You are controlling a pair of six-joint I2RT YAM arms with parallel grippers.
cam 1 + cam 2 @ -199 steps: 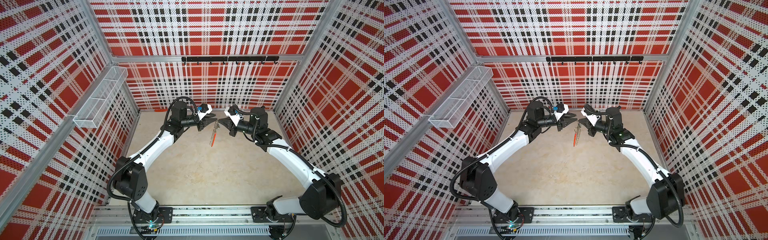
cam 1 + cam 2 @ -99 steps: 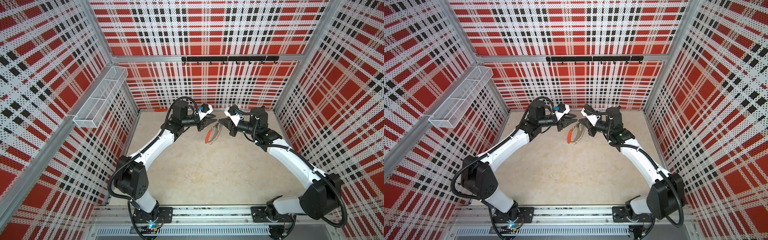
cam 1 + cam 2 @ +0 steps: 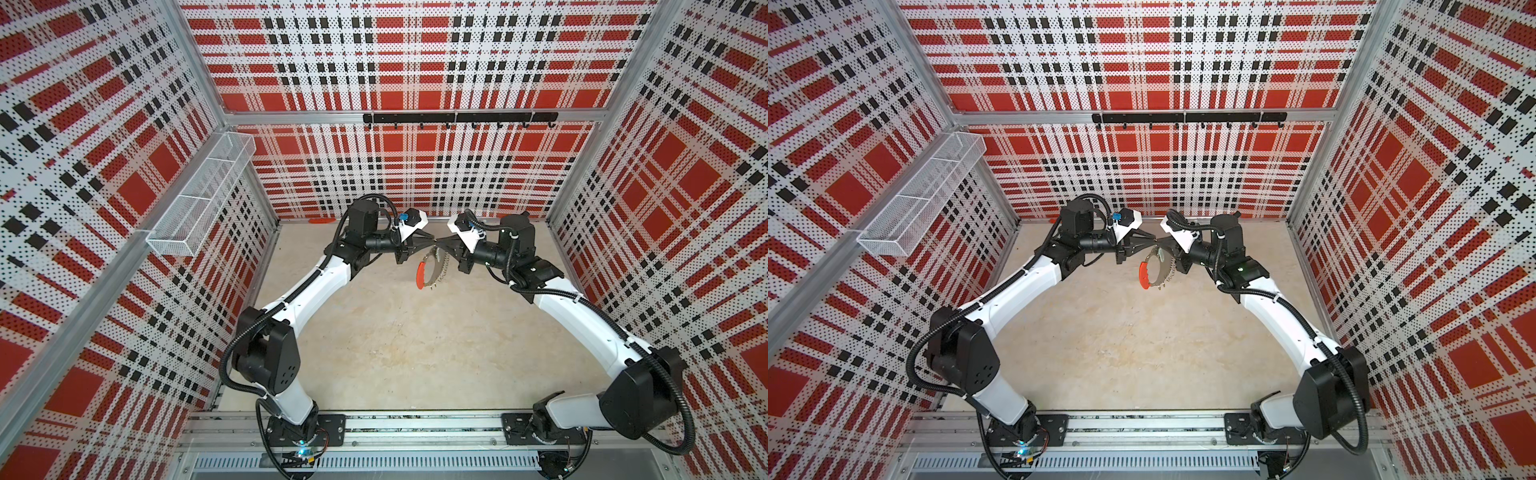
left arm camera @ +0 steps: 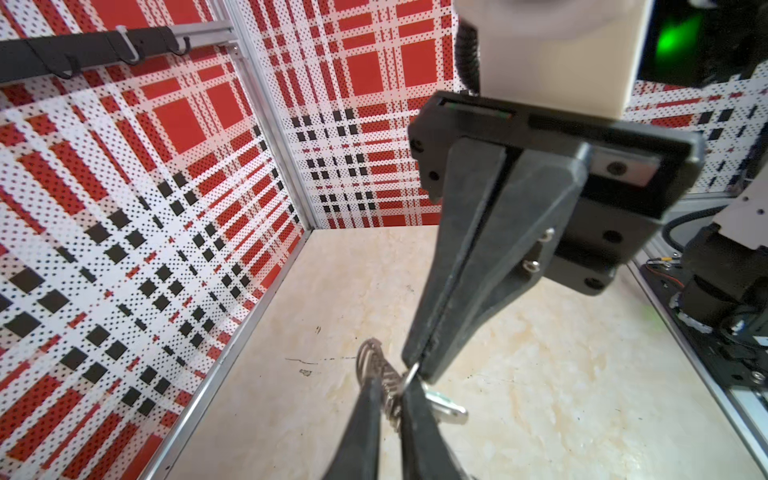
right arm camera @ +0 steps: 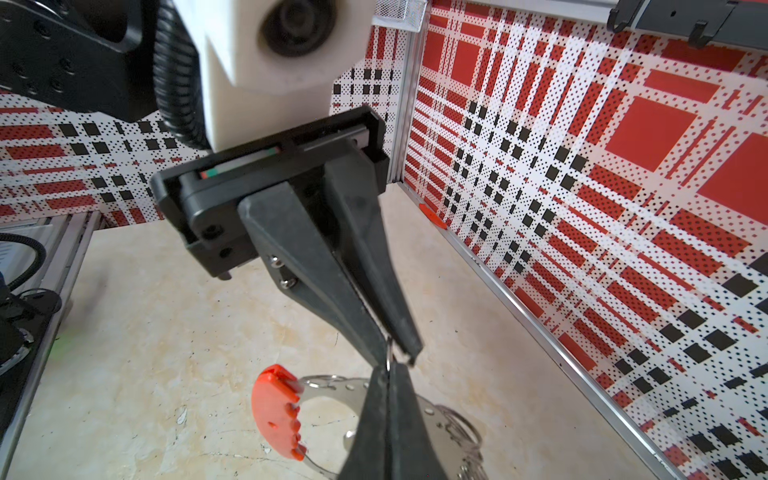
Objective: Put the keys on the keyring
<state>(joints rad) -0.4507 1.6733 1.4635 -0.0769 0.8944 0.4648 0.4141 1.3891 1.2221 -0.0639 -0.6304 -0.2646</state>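
keys (image 4: 446, 407) beside keyring (image 4: 375, 365) (left wrist view)

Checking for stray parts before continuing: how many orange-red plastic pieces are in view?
2. One is the arc segment on the keyring, held aloft mid-cell; the other is a small strip on the floor against the back wall. More may be hidden.

No legible text, labels, brands, numbers or signs anywhere in view.

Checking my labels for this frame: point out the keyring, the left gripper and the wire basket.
keyring (image 5: 276, 411): right wrist view, on its orange-red arc.
left gripper (image 5: 397, 354): right wrist view, between its fingertips.
wire basket (image 3: 174, 247): a top view, on its near end wall.
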